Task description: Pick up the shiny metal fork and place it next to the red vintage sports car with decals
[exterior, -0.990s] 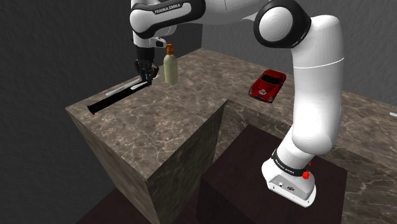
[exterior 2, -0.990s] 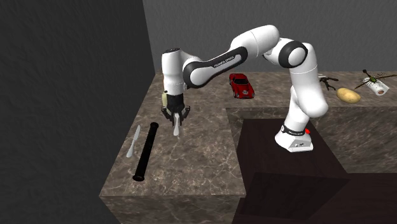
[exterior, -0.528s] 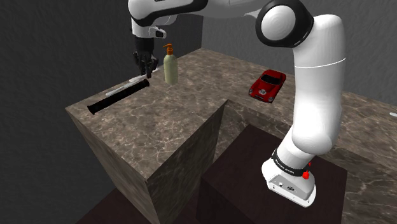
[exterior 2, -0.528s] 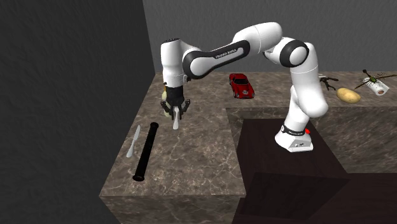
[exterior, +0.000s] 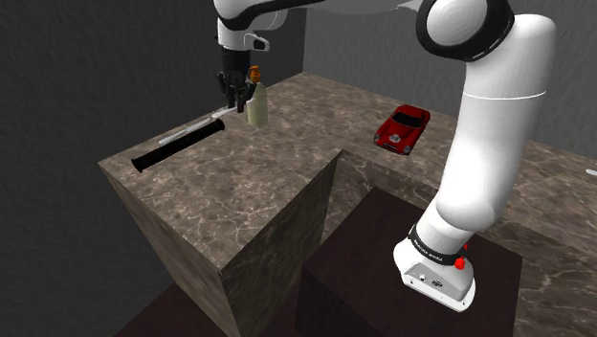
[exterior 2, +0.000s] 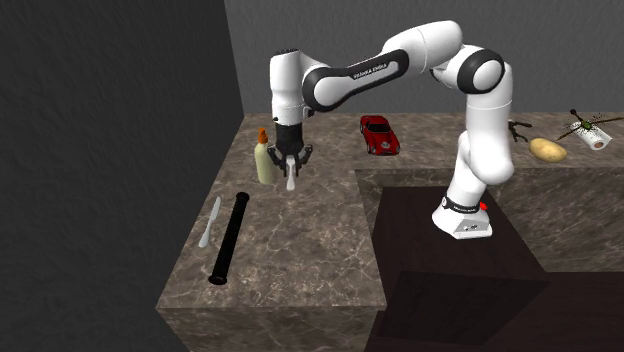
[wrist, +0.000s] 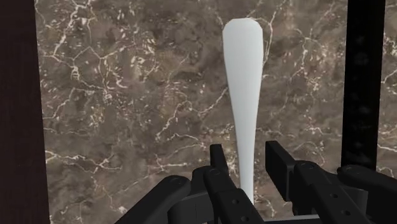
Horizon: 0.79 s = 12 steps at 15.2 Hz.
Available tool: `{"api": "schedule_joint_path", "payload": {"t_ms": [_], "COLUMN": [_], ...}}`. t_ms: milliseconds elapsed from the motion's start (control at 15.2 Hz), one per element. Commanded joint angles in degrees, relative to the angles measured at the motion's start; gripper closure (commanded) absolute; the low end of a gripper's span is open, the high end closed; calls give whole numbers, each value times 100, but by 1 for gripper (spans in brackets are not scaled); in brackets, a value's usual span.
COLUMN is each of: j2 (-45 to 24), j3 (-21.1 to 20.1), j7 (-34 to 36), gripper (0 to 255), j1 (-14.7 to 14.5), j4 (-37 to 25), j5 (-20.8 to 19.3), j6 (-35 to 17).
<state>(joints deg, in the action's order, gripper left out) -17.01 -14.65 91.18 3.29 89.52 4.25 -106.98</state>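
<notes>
Tool [exterior 2: 291, 166], tight around the pale fork [exterior 2: 291, 182], now beside the bottle [exterior 2: 264, 160] above brown marble counter [exterior 2: 300, 240]; dark grey walls [exterior 2: 110, 100].

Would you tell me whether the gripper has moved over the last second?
Yes: in the second exterior view the gripper, holding the fork, has shifted right, toward the car, away from the rod.
</notes>
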Motion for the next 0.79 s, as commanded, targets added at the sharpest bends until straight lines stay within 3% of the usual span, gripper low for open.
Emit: {"api": "schedule_joint_path", "payload": {"t_ms": [0,726], "j2": [417,2372], "j3": [35,541], "j7": [-217,-1537], "gripper": [255,255], "j1": [162,807], "j4": [560,2907], "j5": [122,582], "j6": [-129,-381]}}
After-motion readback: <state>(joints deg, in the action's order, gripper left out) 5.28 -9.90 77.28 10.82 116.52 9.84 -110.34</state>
